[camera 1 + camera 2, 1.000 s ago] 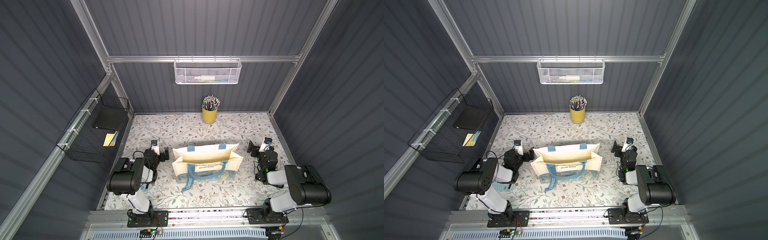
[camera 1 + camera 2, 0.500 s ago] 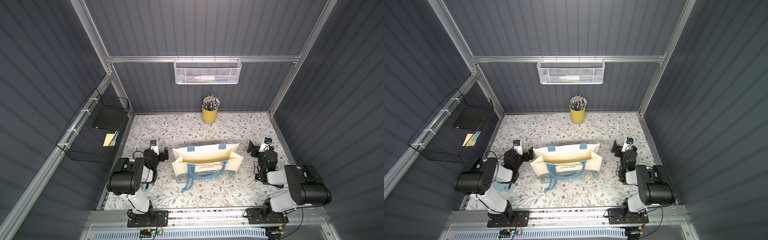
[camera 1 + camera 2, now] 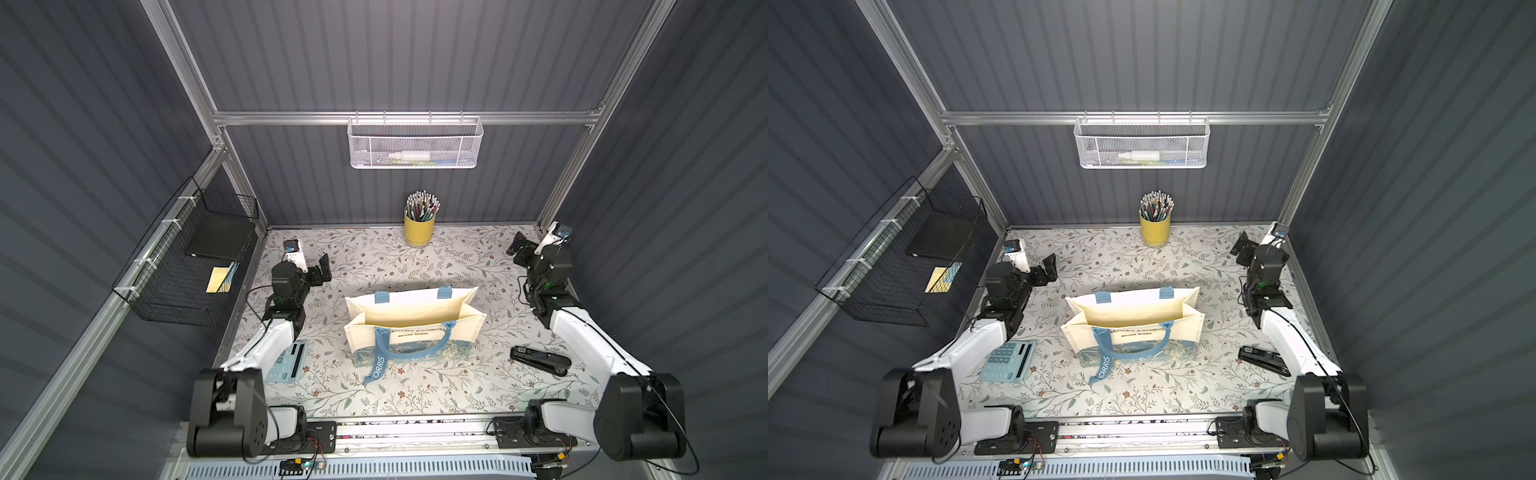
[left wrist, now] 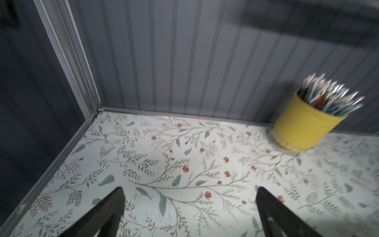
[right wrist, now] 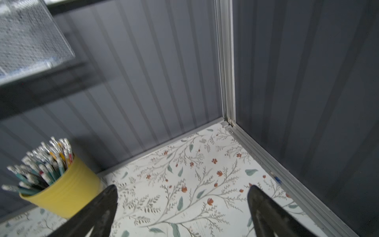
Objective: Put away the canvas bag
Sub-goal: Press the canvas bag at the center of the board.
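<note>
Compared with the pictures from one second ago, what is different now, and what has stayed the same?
The left gripper and the right gripper both moved toward the back wall, away from the canvas bag. Both are open and empty. The calculator and the stapler, mostly hidden a second ago, now show. The bag and the pencil cup stayed in place.

1. A lab robot cell: an aluminium frame point(image 3: 291, 117) and grey ribbed wall panels point(image 3: 374, 62) box in a floral-covered bench point(image 3: 415, 395).
2. It is dressed as an office desk, with a pencil cup point(image 3: 419, 230), calculator point(image 3: 1008, 360), stapler point(image 3: 540, 360), white mesh basket point(image 3: 365, 141) and black wire basket point(image 3: 166, 299).
</note>
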You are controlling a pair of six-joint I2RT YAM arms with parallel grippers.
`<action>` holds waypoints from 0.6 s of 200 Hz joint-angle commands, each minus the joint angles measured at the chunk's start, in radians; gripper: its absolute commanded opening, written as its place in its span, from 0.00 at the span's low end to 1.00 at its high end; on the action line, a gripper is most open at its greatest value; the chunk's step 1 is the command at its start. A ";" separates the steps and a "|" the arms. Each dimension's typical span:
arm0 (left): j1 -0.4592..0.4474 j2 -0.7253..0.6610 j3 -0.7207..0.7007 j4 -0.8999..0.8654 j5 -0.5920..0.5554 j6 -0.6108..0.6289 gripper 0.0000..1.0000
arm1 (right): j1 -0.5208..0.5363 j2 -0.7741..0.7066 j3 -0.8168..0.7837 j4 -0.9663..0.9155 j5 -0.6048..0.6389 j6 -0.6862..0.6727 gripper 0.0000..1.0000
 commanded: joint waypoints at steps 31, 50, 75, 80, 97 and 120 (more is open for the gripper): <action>-0.067 -0.221 0.034 -0.327 0.176 -0.212 1.00 | 0.075 -0.102 0.182 -0.550 -0.143 0.046 0.99; -0.067 -0.307 -0.001 -0.316 0.279 -0.261 1.00 | 0.194 -0.135 0.224 -0.652 -0.160 0.023 0.99; -0.068 -0.420 -0.036 -0.349 0.325 -0.334 0.99 | 0.362 -0.142 0.284 -0.745 -0.259 -0.010 0.99; -0.068 -0.443 -0.041 -0.365 0.324 -0.346 0.99 | 0.393 -0.140 0.293 -0.756 -0.294 -0.024 0.99; -0.068 -0.509 -0.036 -0.430 0.318 -0.348 0.99 | 0.503 -0.112 0.354 -0.815 -0.365 -0.081 0.99; -0.069 -0.553 0.005 -0.548 0.299 -0.317 0.99 | 0.649 -0.039 0.442 -0.921 -0.422 -0.184 0.99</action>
